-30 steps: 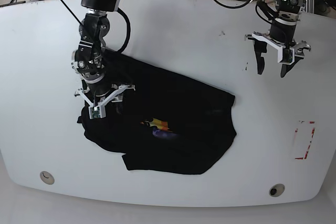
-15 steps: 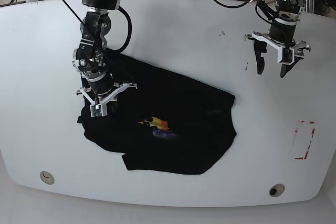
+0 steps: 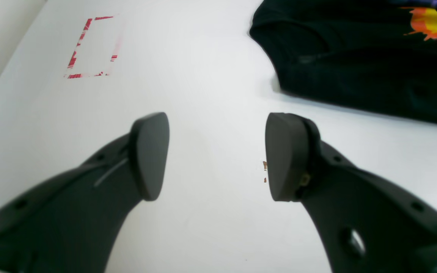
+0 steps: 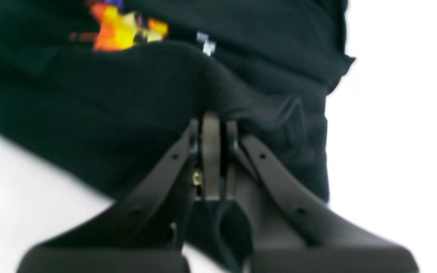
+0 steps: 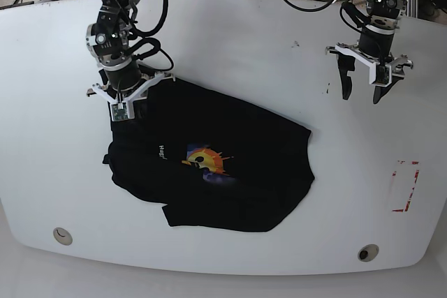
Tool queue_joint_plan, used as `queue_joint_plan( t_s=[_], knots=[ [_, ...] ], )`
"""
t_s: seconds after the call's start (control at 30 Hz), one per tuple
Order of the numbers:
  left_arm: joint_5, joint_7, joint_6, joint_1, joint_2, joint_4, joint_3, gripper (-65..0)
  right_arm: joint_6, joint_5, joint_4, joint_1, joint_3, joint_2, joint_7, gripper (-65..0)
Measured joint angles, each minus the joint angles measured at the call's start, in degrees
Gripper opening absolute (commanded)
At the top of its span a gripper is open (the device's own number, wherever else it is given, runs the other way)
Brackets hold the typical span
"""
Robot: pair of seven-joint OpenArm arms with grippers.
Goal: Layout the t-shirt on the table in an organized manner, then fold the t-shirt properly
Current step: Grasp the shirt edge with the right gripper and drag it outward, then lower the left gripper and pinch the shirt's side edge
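Note:
The black t-shirt (image 5: 237,172) lies crumpled on the white table (image 5: 244,40), its yellow-orange print (image 5: 206,160) and small white lettering facing up. My right gripper (image 5: 126,109) is at the shirt's far-left corner, shut on a raised fold of the black cloth. The right wrist view shows its fingertips (image 4: 212,123) pinched together on the t-shirt (image 4: 108,94). My left gripper (image 5: 362,94) hovers open over bare table at the far right, well away from the shirt. Nothing lies between its pads (image 3: 150,155), and the t-shirt (image 3: 355,68) sits beyond them.
A red tape rectangle (image 5: 405,186) marks the table's right side and also shows as red tape (image 3: 89,47) in the left wrist view. Two round holes (image 5: 62,236) (image 5: 367,252) sit near the front edge. Cables run behind the table.
My right gripper has shut on the cloth and pulled it up and toward the far left. More of the print and the white lettering now show. The left arm has not moved.

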Motion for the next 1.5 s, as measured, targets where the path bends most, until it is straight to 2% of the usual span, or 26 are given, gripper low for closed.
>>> queue_joint_plan(
  t_s=[0.17,0.33,0.43,0.47,0.77,0.93,1.13,1.27,1.43,1.5],
  knots=[
    [0.2,0.5,0.1,-1.0,0.0,-1.0,2.5,-27.1,0.5,0.1,4.0,-5.1,0.6,-0.1,0.1,-65.0],
    [0.2,0.1,-0.4,-1.7,0.0,-1.4,3.8,-27.1,1.4,0.3,4.6,-9.3,4.9,-0.3,0.4,-65.0],
    [0.2,0.1,0.0,-1.6,0.0,-1.6,3.8,-27.1,5.0,-0.2,4.5,-11.0,9.2,-0.2,0.0,-65.0],
    [0.2,0.1,0.0,-1.5,0.0,-1.6,3.9,-27.1,7.3,-0.1,4.5,-11.3,11.2,-0.4,0.0,-65.0],
    [0.2,0.1,-0.3,-1.7,0.0,-1.6,6.4,-27.1,14.4,0.0,4.5,-11.4,22.4,-0.3,0.0,-65.0],
    [0.2,0.1,0.2,-1.9,-0.1,-1.6,6.8,-27.1,15.3,-0.4,3.6,-10.2,26.0,0.9,0.0,-65.0],
    [0.2,0.1,0.1,-3.0,-0.1,-1.7,8.0,-27.1,15.5,0.0,-0.4,-8.6,26.6,6.8,0.2,-65.0],
    [0.2,0.2,0.1,-3.7,0.0,-1.9,9.1,-26.9,15.3,0.0,-3.7,-6.7,28.0,9.2,0.0,-65.0],
    [0.1,2.8,0.0,-5.0,0.0,-3.1,9.5,-26.8,15.4,-0.1,-7.0,-4.3,29.8,10.6,0.0,-65.0],
    [0.0,6.3,0.1,-6.7,0.1,-4.8,9.4,-26.8,15.4,0.0,-7.5,-4.0,29.7,10.8,0.0,-65.0]
  ],
)
